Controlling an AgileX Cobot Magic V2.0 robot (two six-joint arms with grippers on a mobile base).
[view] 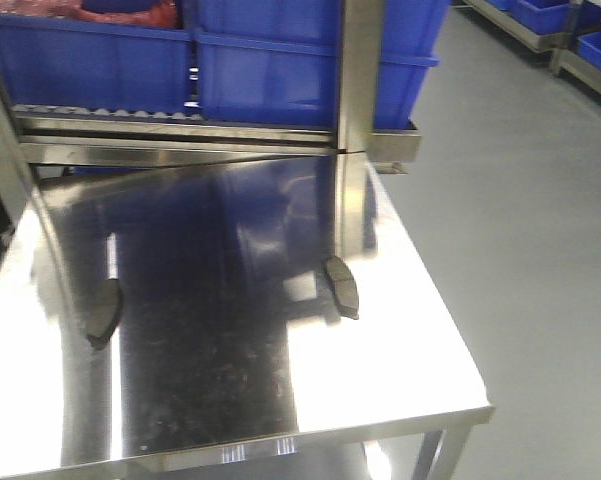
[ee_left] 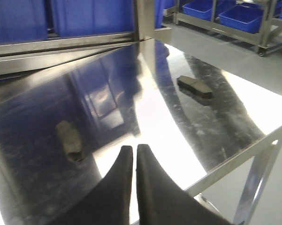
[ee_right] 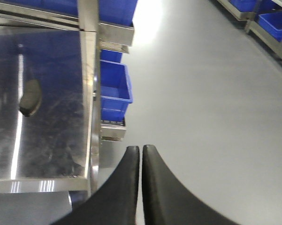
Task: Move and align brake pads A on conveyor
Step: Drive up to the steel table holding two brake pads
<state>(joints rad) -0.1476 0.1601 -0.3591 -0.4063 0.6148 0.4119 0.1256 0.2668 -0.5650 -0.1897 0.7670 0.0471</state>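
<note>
Two brake pads A lie flat on a shiny steel tabletop (view: 400,370). In the front view one brake pad (view: 102,310) is near the left edge and the other pad (view: 341,286) is right of the middle. The left wrist view shows the right-hand pad (ee_left: 195,89) and the left-hand pad (ee_left: 69,140). My left gripper (ee_left: 134,147) is shut and holds nothing, hovering in front of the table, apart from both pads. My right gripper (ee_right: 141,147) is shut and empty over the floor, beyond the table's right edge; one pad (ee_right: 30,97) lies far left of it.
Large blue bins (view: 280,60) stand on a roller rack behind the table, with a steel upright post (view: 358,80) at its right. A small blue bin (ee_right: 115,89) sits under the rack. More racks with blue bins (ee_left: 244,16) stand across the grey floor (view: 520,200).
</note>
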